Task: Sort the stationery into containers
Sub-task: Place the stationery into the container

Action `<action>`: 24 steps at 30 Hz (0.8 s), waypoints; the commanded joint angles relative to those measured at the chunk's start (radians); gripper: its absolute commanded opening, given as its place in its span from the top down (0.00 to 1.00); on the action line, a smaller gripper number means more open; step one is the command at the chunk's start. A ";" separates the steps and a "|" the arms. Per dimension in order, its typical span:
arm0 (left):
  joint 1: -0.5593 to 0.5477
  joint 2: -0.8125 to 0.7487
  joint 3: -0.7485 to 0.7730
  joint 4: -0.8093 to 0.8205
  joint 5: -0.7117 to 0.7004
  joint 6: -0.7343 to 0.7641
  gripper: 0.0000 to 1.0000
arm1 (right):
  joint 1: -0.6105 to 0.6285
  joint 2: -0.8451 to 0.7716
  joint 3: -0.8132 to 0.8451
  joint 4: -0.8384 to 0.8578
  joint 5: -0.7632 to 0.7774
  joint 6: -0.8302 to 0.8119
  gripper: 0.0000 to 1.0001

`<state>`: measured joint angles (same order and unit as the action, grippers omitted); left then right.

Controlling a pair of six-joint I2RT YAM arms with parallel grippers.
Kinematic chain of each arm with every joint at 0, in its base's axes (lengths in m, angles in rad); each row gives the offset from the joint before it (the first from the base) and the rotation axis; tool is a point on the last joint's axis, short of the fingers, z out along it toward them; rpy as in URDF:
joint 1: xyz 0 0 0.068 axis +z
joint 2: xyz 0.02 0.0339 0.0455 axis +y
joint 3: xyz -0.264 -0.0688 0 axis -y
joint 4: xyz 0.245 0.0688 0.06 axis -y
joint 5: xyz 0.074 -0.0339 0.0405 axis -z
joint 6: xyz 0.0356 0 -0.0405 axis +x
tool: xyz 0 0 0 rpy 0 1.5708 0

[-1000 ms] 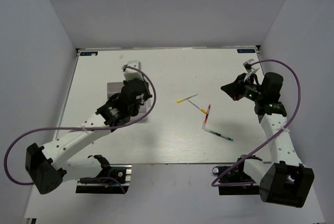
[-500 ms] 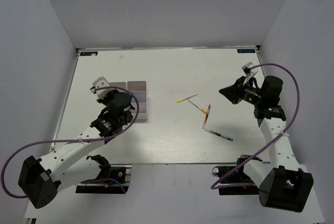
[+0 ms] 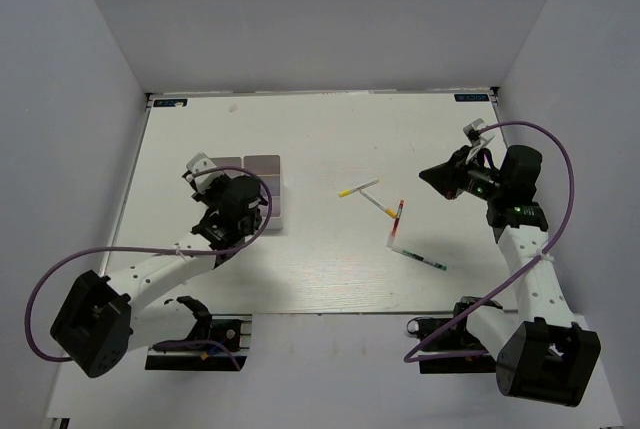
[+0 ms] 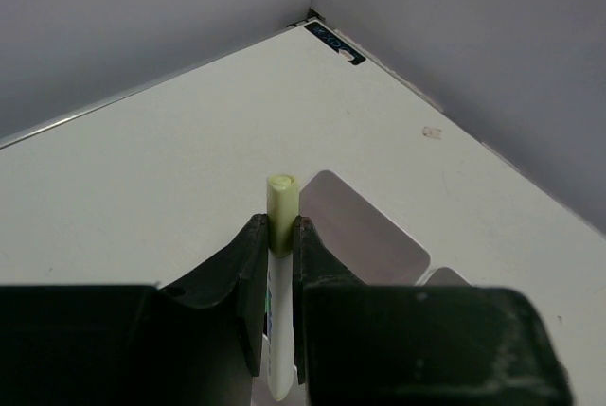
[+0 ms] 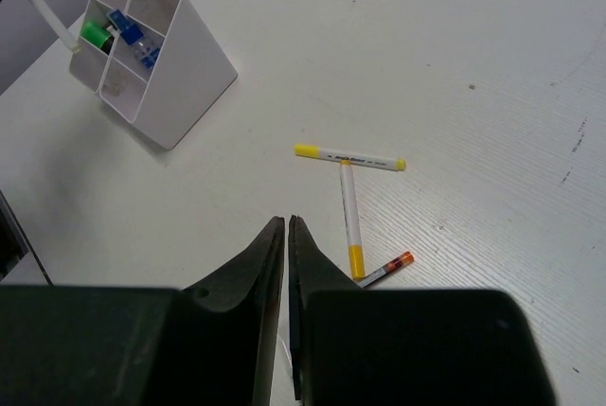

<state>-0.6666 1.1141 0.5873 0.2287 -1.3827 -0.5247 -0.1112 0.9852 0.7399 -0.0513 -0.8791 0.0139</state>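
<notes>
- The left gripper (image 4: 276, 234) has its jaws clamped on a white pen with a pale green tip (image 4: 281, 200). The tip stands out just past the fingertips.
- This gripper hangs over the left half of the table (image 3: 330, 129), at the left side of the white tray (image 3: 265, 164).
- In the right wrist view, the held pen slants down to the tray's left rim. Whether its lower end is inside a compartment cannot be told.
- The tray's compartments open upward. One holds a green-capped thing (image 5: 94, 33), and the one beside it a blue-capped bottle (image 5: 127, 27).
- The right gripper (image 5: 286, 228) is raised over the right side of the table. Its jaws are nearly together, with only a thin slit between them and nothing in it.
- Two yellow-tipped pens (image 5: 349, 157) lie on the table in a T, touching, between the tray and the right gripper.
- A red-tipped pen (image 3: 397, 221) lies just near of them.
- A green-tipped pen (image 3: 420, 257) lies nearer again, its far end by the red-tipped pen's near end.
</notes>
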 commanded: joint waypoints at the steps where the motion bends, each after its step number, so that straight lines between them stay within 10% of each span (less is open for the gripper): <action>1: 0.016 0.036 -0.014 0.057 -0.026 -0.009 1.00 | -0.002 -0.010 0.006 0.028 -0.024 -0.009 0.89; 15: 0.025 0.147 0.059 -0.368 -0.038 -0.405 1.00 | -0.002 0.010 0.004 0.031 -0.031 -0.011 0.68; 24: 0.016 0.179 0.131 -0.592 -0.009 -0.584 0.38 | -0.002 0.032 0.013 0.016 -0.032 -0.058 0.48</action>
<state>-0.6472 1.3033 0.6674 -0.2619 -1.3861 -1.0248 -0.1112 1.0092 0.7399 -0.0502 -0.8932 -0.0120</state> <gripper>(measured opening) 0.597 0.518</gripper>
